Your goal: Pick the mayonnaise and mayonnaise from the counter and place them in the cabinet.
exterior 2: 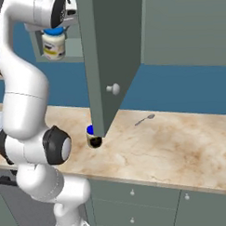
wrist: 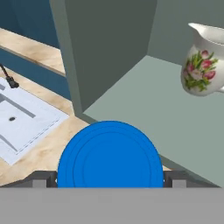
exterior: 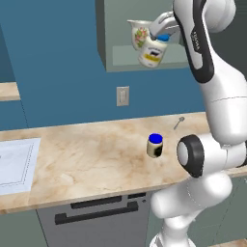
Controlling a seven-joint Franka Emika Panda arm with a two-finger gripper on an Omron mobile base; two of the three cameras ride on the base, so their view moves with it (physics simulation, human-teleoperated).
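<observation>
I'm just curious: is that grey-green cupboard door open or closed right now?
Open. The cabinet shows its shelf floor and the floral pitcher inside, and in the right base view its door swings out over the counter.

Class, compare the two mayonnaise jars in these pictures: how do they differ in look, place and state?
The white jar with pale blue lid and yellow-dark label hangs tilted at the grey-green wall cabinet, gripped by the gripper; the cream-and-dark jar with deep blue lid stands upright and free on the beige marbled counter. The held jar's lid is paler. Both are small blue-lidded jars.
</observation>
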